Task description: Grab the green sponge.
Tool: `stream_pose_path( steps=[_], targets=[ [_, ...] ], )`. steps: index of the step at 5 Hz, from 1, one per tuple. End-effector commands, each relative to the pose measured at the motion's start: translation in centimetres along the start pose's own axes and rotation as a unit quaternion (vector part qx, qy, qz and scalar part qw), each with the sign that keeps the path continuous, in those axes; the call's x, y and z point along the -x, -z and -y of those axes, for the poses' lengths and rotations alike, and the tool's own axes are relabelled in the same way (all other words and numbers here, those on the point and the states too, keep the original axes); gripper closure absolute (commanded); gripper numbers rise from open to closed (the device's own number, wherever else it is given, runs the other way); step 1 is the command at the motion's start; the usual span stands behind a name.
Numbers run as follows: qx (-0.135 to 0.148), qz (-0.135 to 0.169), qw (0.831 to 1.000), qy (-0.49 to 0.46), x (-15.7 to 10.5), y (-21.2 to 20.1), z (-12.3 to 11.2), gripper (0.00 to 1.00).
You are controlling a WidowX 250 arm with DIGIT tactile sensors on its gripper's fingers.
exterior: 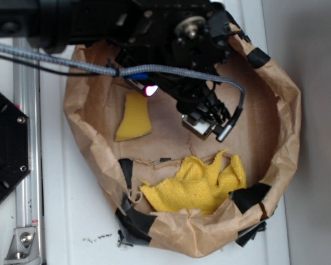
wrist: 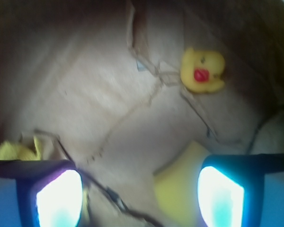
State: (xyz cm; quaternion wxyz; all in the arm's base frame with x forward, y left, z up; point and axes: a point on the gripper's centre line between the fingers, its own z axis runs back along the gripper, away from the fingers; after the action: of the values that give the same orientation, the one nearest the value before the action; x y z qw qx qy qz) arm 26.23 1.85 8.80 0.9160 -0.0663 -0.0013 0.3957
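While I hang over the paper bowl, here's the rundown:

My gripper (wrist: 139, 198): fingers (wrist: 57, 198) spread apart, nothing between them, low in the wrist frame.

Green sponge (exterior: 133, 118): actually yellow, lying flat on the brown floor, center-left of the exterior frame; in the wrist view it peeks in at the bottom, just beside my right-side finger.

Paper bowl (exterior: 289, 132): crumpled brown paper, black tape patches on the rim.

Terry cloth (exterior: 196, 185): fuzzy yellow, bunched at lower center.

Duck (wrist: 203, 71): tiny, red beak, upper right of the wrist frame, well apart from the sponge.
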Motion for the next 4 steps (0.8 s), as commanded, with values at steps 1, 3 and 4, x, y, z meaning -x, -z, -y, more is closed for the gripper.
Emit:
stream_pose_path(
  steps=[1, 3, 4],
  targets=[
    [-0.032, 0.017, 0.998, -0.042, 3.2, 2.7, -3.3, 0.00],
    [-0.016, 0.070, 0.996, 0.058, 1.4, 5.4, -4.6, 0.00],
    [-0.010, 0.100, 0.989, 0.106, 0.1, 6.0, -3.5, 0.00]
  ],
)
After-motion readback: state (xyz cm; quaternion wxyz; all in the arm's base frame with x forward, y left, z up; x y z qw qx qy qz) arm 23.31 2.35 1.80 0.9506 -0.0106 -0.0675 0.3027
